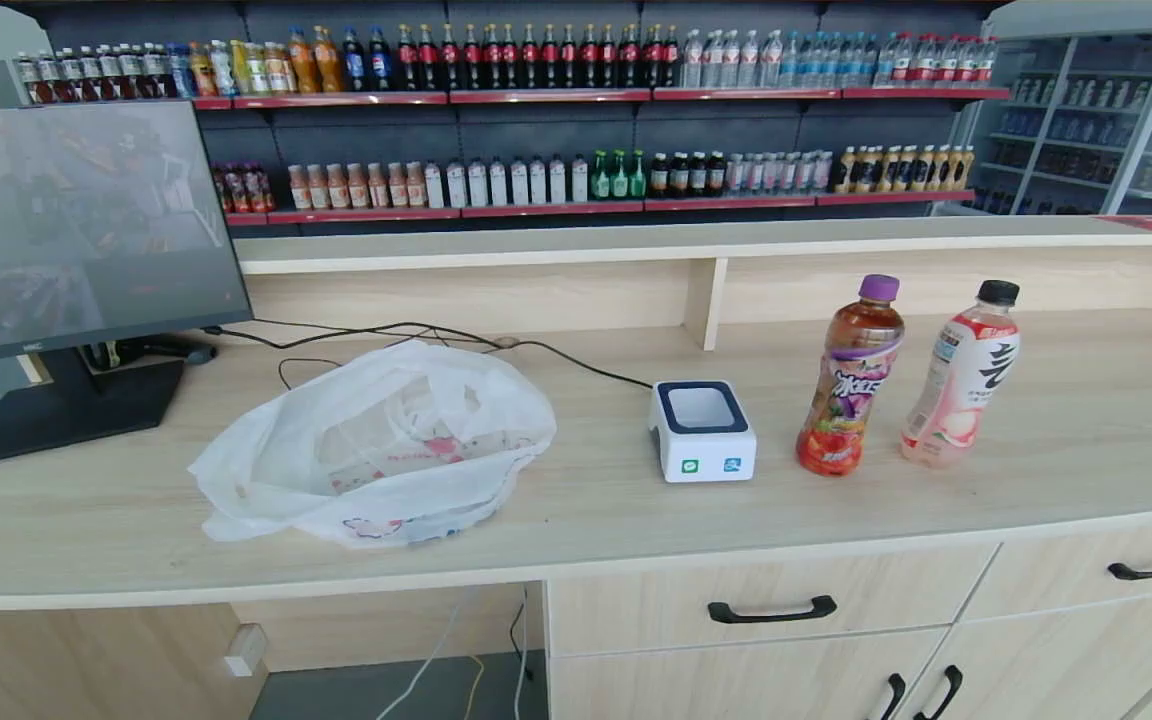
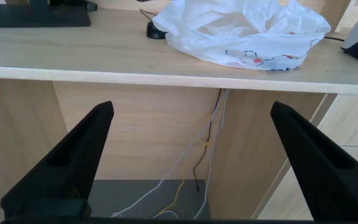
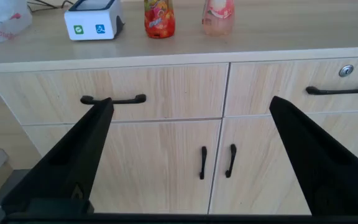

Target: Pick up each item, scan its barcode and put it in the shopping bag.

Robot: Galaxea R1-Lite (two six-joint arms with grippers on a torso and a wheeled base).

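The left gripper (image 2: 191,109) and the right gripper (image 3: 191,102) both hang with fingers wide apart below the counter (image 2: 73,56), the shopping bag (image 2: 247,31) lying up beyond the left one, the scanner (image 3: 92,22), red bottle (image 3: 160,17) and pink bottle (image 3: 219,17) beyond the right.

purple-capped bottle (image 1: 851,380), black-capped bottle (image 1: 961,380): label print unreadable.

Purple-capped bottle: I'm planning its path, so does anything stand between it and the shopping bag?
Yes. The white scanner stands on the counter between the purple-capped bottle and the shopping bag.
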